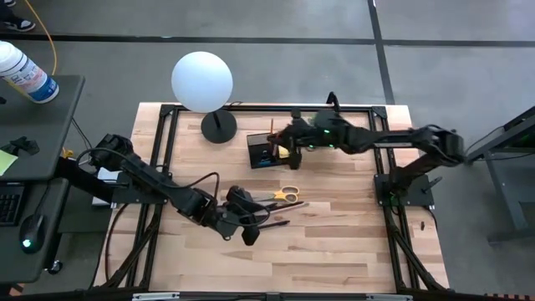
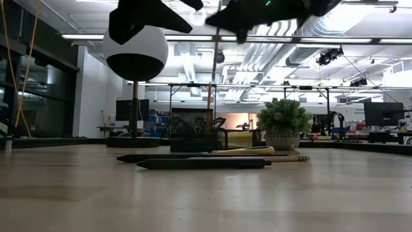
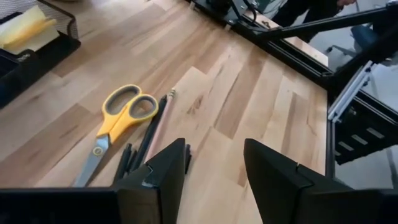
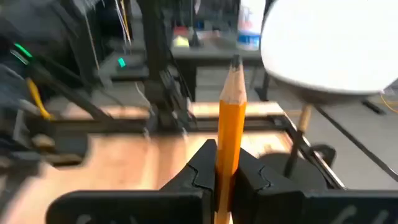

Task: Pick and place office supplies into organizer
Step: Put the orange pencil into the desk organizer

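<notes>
Right now your left pincer hangs well above the front of the desk with its fingers parted and nothing between them, just beside the loose pens and pencils and the yellow-handled scissors. If you bring it down as it stands, one finger looks likely to land on top of a dark pen rather than beside it, and you could roll the thin pieces apart or nudge the scissors, which lie touching them. They are packed close, so closing there may also catch two at once; pick the outermost one and square the fingers across it first. Farther back, your right pincer is clamped on an orange pencil, point up, held above the black organizer near the desk's rear edge. The grip sits high on the shaft, so the pencil could pivot if its lower end strikes a compartment wall. Whether it is lined up with a slot I cannot tell. A yellow sticky-note pad already lies in the organizer; avoid dropping the pencil onto it. Behind that, the white globe lamp stands just beside the organizer, and a wide swing of the right arm could knock it.
</notes>
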{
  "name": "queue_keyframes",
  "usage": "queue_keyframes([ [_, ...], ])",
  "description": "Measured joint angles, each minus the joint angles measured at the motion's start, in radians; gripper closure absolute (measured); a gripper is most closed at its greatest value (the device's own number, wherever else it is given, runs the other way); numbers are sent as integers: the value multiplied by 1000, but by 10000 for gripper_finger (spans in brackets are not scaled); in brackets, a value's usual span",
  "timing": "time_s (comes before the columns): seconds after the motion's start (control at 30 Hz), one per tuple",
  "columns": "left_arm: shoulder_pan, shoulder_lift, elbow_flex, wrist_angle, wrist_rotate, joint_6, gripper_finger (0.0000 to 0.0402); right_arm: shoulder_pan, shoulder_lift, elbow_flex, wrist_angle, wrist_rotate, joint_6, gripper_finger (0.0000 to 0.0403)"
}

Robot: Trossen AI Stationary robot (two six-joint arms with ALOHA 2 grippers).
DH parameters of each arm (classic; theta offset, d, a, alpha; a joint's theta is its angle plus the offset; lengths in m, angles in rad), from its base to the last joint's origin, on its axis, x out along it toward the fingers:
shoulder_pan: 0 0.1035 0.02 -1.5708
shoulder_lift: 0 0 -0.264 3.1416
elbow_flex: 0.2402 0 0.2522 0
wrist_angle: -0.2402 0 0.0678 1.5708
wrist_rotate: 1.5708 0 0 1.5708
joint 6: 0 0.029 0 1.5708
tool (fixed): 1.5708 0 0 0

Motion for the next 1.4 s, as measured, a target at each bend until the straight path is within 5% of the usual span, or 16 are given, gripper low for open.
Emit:
queue_keyframes([
  [0.67, 0, 0, 0, -22, 0, 2, 252, -150, 314, 198, -44, -95, -111, 388],
  [1.4, 0, 0, 0, -22, 0, 2, 252, -172, 327, 198, -93, -120, -95, 362],
])
